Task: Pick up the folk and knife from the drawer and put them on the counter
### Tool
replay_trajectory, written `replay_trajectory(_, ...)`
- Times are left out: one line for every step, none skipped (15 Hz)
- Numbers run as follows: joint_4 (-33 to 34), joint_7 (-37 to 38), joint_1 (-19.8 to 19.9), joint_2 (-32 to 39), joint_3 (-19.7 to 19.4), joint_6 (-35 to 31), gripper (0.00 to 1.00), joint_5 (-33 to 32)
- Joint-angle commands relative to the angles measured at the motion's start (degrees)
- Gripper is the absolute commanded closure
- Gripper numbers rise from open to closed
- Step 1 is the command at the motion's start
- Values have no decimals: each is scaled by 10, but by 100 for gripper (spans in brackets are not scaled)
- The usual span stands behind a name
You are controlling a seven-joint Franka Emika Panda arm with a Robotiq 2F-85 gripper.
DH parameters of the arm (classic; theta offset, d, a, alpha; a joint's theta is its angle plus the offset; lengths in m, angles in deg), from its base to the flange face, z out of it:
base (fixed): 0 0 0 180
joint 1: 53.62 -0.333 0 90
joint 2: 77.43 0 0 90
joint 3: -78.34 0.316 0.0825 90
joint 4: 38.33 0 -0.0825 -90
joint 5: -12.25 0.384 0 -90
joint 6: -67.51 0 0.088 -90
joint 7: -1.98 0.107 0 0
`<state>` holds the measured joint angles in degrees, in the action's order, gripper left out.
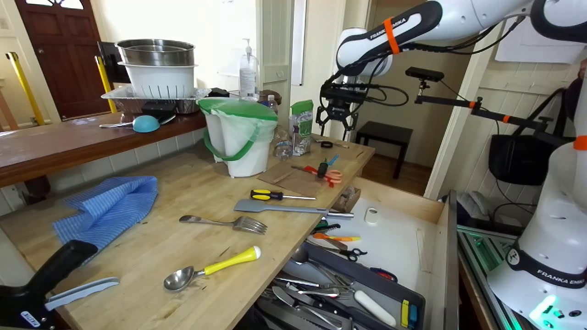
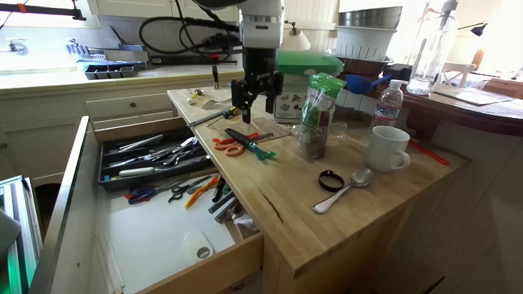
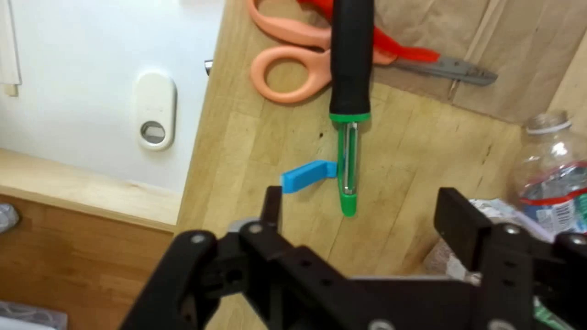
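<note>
The silver fork (image 1: 250,224) lies on the wooden counter (image 1: 142,261); it also shows at the counter's far end (image 2: 215,104) in an exterior view. The drawer (image 1: 451,256) is pulled out beside the counter; its grey organizer holds jumbled utensils. A silver knife (image 1: 285,297) lies among them, partly overlapped. In the other views I cannot single the knife out. My gripper (image 1: 334,127) is open and empty above the counter, also in an exterior view (image 2: 258,112). In the wrist view its fingers (image 3: 360,206) are wide apart, over bare wood near a black-and-green peeler (image 3: 351,68).
Orange scissors (image 3: 293,75) lie by the peeler. A green-topped bag (image 2: 320,118), white mug (image 2: 386,149) and lidded bucket (image 1: 245,146) stand on the counter. A screwdriver (image 1: 266,195), spatula (image 1: 279,208) and yellow-handled spoon (image 1: 231,261) lie there. A dark ledge (image 1: 91,137) runs behind.
</note>
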<state>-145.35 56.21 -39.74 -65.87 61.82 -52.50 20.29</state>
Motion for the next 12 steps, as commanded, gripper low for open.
replay_trajectory(-65, -34, -33, -110, 24, 36, 0, -55)
replay_trajectory(-74, -45, -41, -133, 36, 46, 0, -64)
replay_trajectory(-80, -58, -46, -151, 47, 55, 0, -68)
replay_trajectory(-90, -70, -53, -167, 60, 58, 0, -71)
replay_trajectory(-92, -85, -58, -178, 72, 67, 0, -72)
replay_trajectory(-102, -99, -64, -188, 84, 67, 0, -72)
replay_trajectory(-105, -118, -69, -193, 93, 67, 0, -71)
replay_trajectory(-114, -142, -73, -199, 101, 61, 0, -64)
replay_trajectory(-120, -164, -76, -203, 108, 59, 0, -63)
replay_trajectory(-119, -187, -79, -201, 113, 63, 0, -64)
replay_trajectory(-100, -146, -71, -188, 113, 60, 0, -59)
replay_trajectory(-104, -160, -74, -189, 117, 60, 0, -59)
